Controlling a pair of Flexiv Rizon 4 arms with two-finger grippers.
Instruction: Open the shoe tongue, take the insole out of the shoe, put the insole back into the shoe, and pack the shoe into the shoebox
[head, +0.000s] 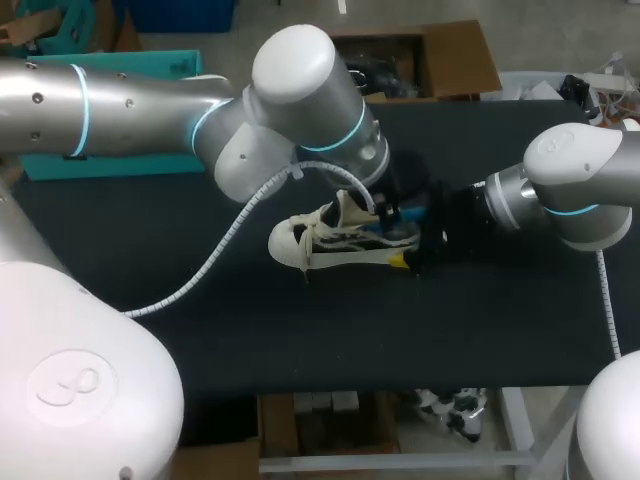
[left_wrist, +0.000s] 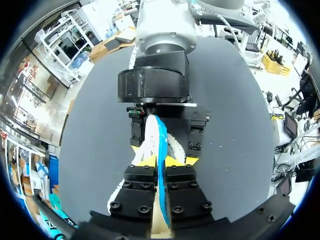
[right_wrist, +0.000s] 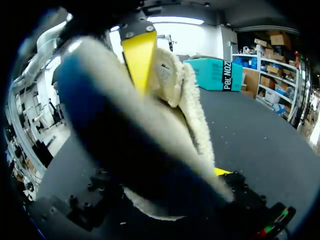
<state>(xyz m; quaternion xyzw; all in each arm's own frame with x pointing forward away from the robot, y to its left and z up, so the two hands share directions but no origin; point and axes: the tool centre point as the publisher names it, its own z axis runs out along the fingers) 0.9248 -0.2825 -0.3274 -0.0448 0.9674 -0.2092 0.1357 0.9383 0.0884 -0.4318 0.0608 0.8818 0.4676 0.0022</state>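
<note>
Left jaws clamped on insole (left_wrist: 161, 142) at shoe (head: 335, 248) heel, right jaws unreadable; insole removal: you must lift it clear.

Robotics lab: left arm (head: 140, 105), right arm (head: 575, 185) over black-topped table (head: 250, 330).
</note>
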